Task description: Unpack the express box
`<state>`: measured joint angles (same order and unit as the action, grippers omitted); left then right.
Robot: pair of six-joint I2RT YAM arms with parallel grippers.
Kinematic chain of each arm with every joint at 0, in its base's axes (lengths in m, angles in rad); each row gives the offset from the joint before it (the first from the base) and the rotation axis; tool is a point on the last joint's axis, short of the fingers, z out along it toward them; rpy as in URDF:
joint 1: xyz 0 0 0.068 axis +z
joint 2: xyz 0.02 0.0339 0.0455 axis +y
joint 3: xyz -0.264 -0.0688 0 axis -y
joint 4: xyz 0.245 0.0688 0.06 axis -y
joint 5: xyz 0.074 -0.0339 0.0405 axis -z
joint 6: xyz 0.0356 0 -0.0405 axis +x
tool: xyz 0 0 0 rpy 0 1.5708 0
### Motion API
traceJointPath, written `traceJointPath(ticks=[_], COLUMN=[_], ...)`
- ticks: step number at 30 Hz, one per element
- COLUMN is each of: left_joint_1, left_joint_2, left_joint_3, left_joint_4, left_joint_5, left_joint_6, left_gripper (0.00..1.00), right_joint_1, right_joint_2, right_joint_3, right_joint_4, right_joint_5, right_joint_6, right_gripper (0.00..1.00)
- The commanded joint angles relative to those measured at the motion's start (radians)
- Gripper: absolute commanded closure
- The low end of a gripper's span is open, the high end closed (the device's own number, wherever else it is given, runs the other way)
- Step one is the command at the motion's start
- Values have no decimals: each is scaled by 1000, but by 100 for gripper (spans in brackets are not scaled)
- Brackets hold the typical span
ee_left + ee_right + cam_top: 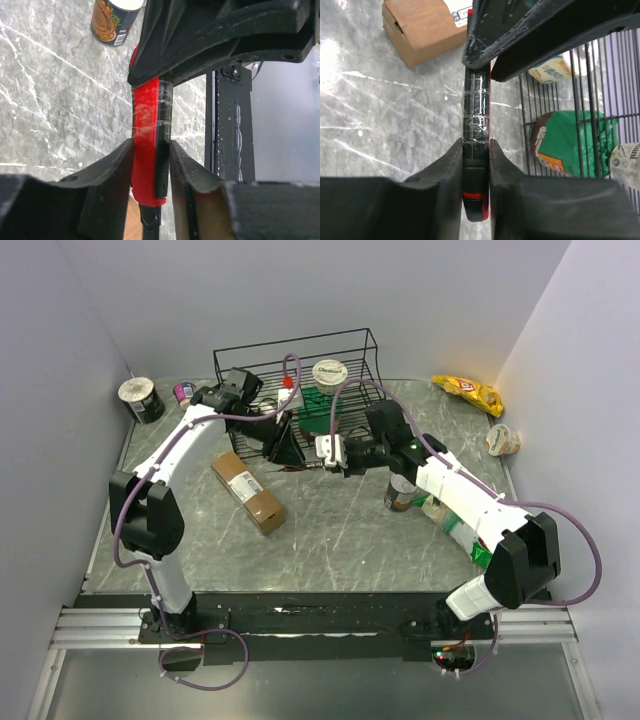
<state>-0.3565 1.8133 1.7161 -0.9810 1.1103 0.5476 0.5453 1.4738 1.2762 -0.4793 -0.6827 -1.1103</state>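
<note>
The express box is a long brown carton with a white label on top. It lies closed on the table, left of centre; one end shows in the right wrist view. Both grippers meet above the table, right of the box and in front of the rack. My left gripper is shut on a red and black utility knife. My right gripper is shut on the other end of the same knife. Clear tape is wrapped round the knife's middle.
A black wire rack stands at the back with a lidded cup and a green bag in it. A can stands under the right arm. A yellow chips bag and a cup lie far right, a tin far left.
</note>
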Motion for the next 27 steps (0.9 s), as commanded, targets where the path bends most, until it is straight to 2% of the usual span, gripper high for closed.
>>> traceJointPath(ticks=[1,3,4,5,6,7,9,11,18,24,27], left_joint_1=[7,8,10,10,10,10,8,4,-19,-29,-30], left_joint_2=[3,-49,-80,-119,-212,-264,-391,-436,-431,-358,-309], left_joint_3=[40,10,-59,-108,-163,-282,-395,-470,-461,-373,-287], left_joint_4=[1,74,131,251,337,417,622,662,657,584,472], left_joint_5=[25,-12,-67,-96,-130,-159,-222,-224,-205,-107,-101], left_joint_6=[28,-4,-21,-37,-76,-102,-177,-198,-209,-112,-39], left_gripper=[74,54,48,42,36,35,30,29,30,34,37], right_joint_1=[5,-4,-11,-30,-41,-53,-91,-102,-102,-102,-99], right_joint_2=[-3,16,32,42,58,62,71,71,111,141,166], right_joint_3=[105,162,216,247,273,319,357,394,498,546,567], right_joint_4=[-85,-249,-301,-423,-470,-517,-618,-669,-777,-746,-725], right_joint_5=[-37,-54,-64,-74,-87,-100,-126,-141,-166,-163,-101], right_joint_6=[23,17,15,12,20,32,66,69,125,194,227], right_gripper=[94,98,100,100,100,100,100,100,100,100,100])
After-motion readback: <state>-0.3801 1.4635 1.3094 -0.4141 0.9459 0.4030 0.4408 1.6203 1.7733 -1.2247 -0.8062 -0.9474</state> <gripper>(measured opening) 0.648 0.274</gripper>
